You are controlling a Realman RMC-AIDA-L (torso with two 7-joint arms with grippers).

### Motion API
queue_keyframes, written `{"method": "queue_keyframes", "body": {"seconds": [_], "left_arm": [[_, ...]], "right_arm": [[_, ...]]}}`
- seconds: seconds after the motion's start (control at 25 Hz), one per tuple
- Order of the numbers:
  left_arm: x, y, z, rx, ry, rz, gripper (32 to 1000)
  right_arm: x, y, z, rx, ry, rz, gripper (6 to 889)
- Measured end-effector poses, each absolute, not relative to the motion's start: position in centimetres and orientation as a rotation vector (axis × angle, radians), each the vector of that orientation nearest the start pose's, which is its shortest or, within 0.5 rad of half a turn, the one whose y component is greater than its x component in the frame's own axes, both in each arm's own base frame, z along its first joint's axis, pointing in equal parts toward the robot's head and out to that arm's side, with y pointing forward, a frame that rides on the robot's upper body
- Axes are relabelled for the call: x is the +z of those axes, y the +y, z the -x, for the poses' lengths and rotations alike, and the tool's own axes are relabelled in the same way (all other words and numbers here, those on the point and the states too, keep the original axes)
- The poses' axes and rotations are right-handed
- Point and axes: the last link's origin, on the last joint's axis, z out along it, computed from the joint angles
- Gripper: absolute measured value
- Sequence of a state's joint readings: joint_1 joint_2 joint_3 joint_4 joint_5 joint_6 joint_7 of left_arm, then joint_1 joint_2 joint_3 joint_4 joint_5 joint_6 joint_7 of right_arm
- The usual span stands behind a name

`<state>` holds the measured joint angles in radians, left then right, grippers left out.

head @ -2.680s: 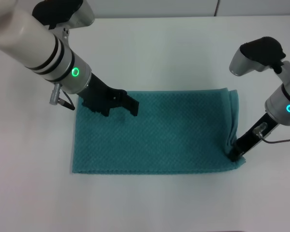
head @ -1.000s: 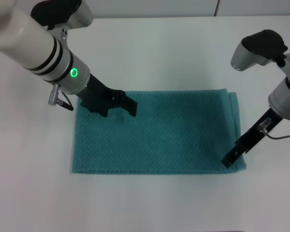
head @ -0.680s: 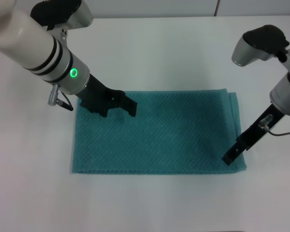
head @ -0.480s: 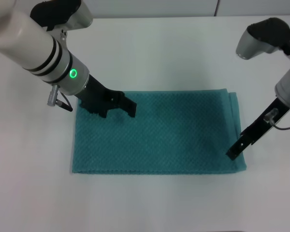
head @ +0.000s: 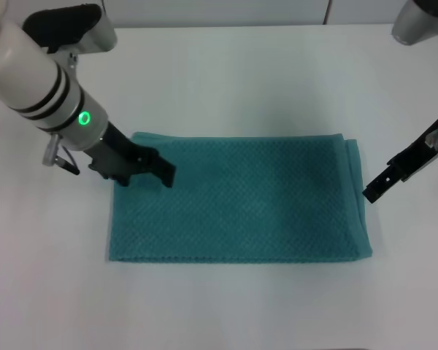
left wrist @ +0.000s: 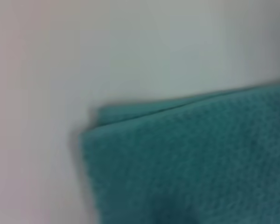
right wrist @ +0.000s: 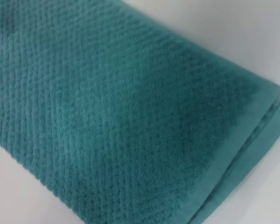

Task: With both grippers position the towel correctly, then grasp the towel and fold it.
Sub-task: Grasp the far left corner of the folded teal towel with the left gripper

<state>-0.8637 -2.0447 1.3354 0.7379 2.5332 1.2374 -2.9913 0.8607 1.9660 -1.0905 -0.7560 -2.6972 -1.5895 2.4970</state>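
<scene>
The towel [head: 241,198] lies flat on the white table [head: 241,80], folded into a rectangle with layered edges showing along its right side. The left gripper [head: 142,166] sits over the towel's far left corner; it is open. The right gripper [head: 372,192] hangs just off the towel's right edge, clear of the cloth; whether it is apart or together cannot be told. The wrist views show only towel [left wrist: 191,163] [right wrist: 112,116] and table.

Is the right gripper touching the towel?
No, in the head view the right gripper hangs just past the towel, over bare table.
</scene>
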Motion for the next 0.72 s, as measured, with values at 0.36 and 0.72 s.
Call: {"method": "queue_keyframes", "body": {"seconds": [0.36, 0.72], "left_arm": [[-3.4, 40.4, 21.5, 0.443, -1.578, 2.141, 880], [-3.3, 40.9, 21.0, 0.509, -1.502, 2.137, 881]], "right_arm": [[2.1, 38.5, -23.9, -0.665, 1.354, 2.495, 854], [2.2, 38.8, -23.9, -0.654, 1.343, 2.490, 853]]}}
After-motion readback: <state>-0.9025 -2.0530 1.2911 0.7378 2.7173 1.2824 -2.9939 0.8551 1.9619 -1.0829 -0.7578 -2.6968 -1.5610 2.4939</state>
